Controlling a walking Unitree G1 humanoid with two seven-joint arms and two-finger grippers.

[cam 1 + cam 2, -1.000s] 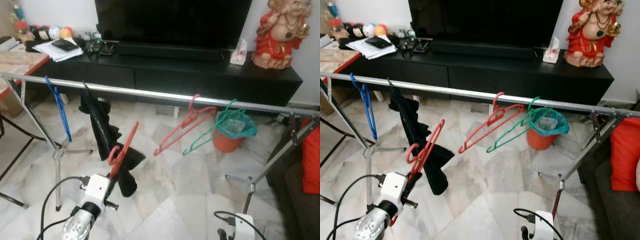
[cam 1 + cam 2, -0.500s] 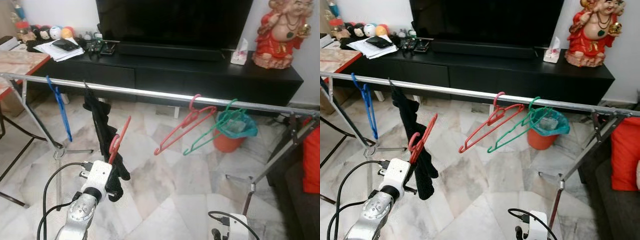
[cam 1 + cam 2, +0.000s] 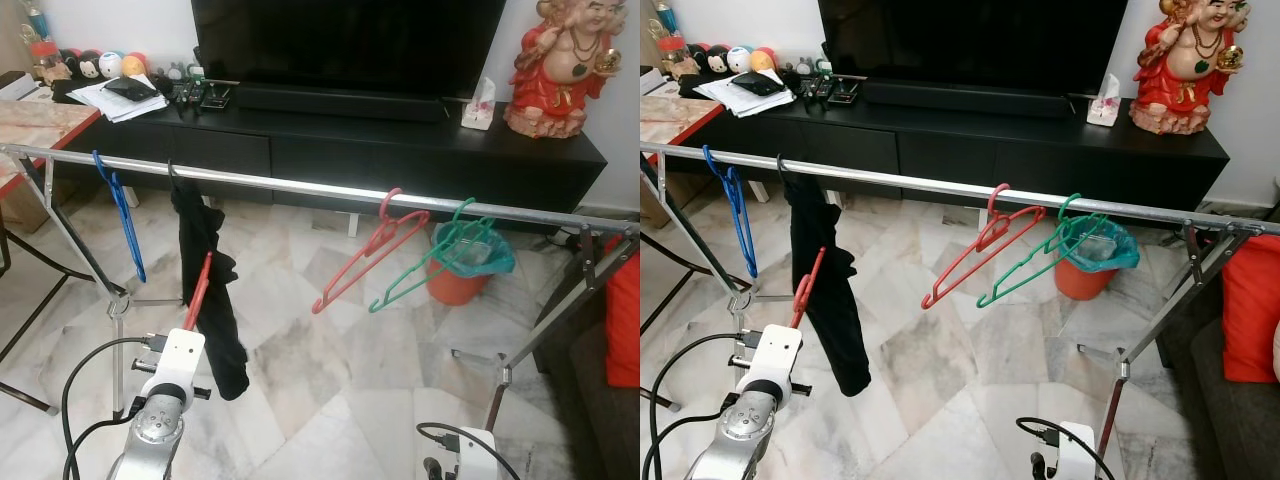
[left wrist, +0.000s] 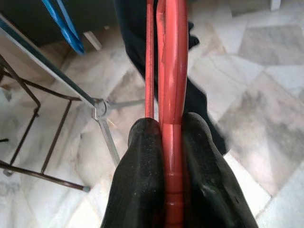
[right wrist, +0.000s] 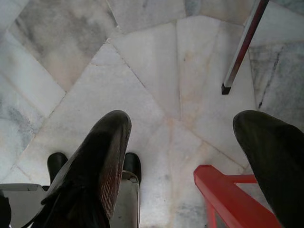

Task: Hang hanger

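The left gripper (image 4: pixel 173 142) is clamped on a red hanger (image 3: pixel 197 290), its two black fingers (image 4: pixel 142 166) pressing the plastic from both sides. In the head views that hanger stands nearly upright at about 8 o'clock in the scene, rising from the gripper toward the metal rail (image 3: pixel 300 187) but stopping below it, not hooked on. It sits in front of a black garment (image 3: pixel 205 280) hanging by a hook from the rail; whether the two touch is hard to judge from here.

On the rail hang a blue hanger (image 3: pixel 118 210) at 10 o'clock, then the garment, then a second red hanger (image 3: pixel 365 255) and a green hanger (image 3: pixel 430 255) side by side toward 2 o'clock. Behind the rail stands a black TV cabinet (image 3: pixel 380 150) with a red figurine (image 3: pixel 560 65) on its right end. An orange bin (image 3: pixel 462 265) with a teal liner sits on the marble floor (image 3: pixel 340 380).

The right gripper (image 5: pixel 190 142) hangs low with its fingers spread wide, holding nothing, over the floor.
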